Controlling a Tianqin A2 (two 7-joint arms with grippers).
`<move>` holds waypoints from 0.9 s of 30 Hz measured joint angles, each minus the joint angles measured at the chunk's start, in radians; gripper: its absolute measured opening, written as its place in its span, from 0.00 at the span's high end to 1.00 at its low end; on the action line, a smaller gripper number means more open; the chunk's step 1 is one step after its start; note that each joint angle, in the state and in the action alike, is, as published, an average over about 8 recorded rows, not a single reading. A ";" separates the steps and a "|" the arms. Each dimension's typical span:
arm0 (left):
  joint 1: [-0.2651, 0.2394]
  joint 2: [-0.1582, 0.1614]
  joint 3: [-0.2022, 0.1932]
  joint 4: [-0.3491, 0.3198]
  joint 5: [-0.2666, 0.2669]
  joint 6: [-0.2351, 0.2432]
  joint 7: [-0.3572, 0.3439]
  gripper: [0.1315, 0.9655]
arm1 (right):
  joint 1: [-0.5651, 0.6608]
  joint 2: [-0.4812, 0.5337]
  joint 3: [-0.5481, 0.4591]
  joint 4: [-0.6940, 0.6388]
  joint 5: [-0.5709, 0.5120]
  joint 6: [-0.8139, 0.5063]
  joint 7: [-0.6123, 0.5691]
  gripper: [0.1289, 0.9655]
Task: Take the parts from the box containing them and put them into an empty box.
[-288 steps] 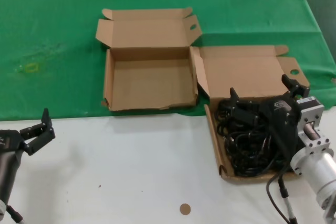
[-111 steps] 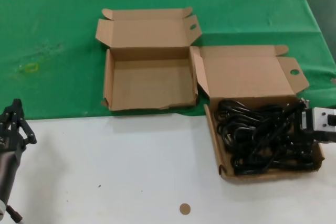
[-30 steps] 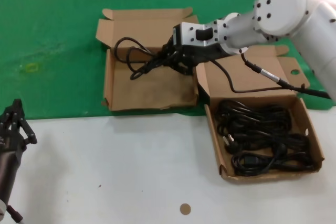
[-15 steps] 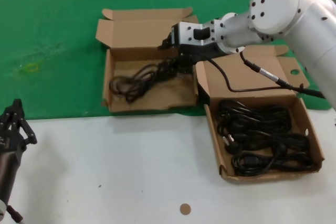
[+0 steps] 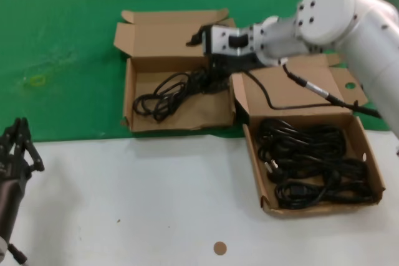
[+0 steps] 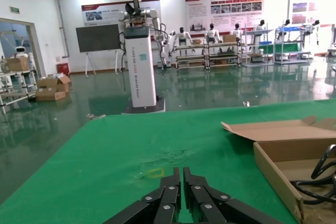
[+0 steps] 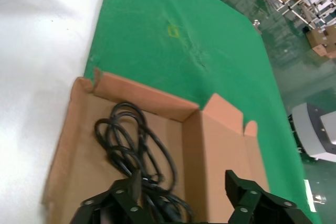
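The receiving box lies open on the green cloth, and one black power cord lies loosely coiled on its floor. My right gripper hovers over that box's right side, open and empty, just above the cord's end. In the right wrist view the gripper spans the cord inside the box. The box containing the parts sits near right with several cords. My left gripper is parked at the near left, shut; its tips meet.
A green cloth covers the far half of the table, and the near half is white. A small brown disc lies near the front edge. The right arm's own black cable hangs across the source box's lid.
The cord left my right gripper and now lies on the receiving box's floor. The gripper has opened and lifted slightly. The left arm has not moved.
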 joint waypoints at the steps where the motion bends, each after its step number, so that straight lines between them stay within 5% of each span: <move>1: 0.000 0.000 0.000 0.000 0.000 0.000 0.000 0.98 | -0.007 0.001 0.004 0.005 0.004 0.005 0.001 0.57; 6: 0.000 0.000 0.000 0.000 0.000 0.000 0.000 0.93 | -0.065 0.005 0.032 0.049 0.034 0.046 0.007 0.41; 13: 0.000 0.000 0.000 0.000 0.000 0.000 0.000 0.90 | -0.172 0.013 0.085 0.128 0.090 0.121 0.018 0.33; 27: 0.000 0.000 0.000 0.000 0.000 0.000 0.000 0.58 | -0.402 0.029 0.198 0.299 0.211 0.282 0.041 0.05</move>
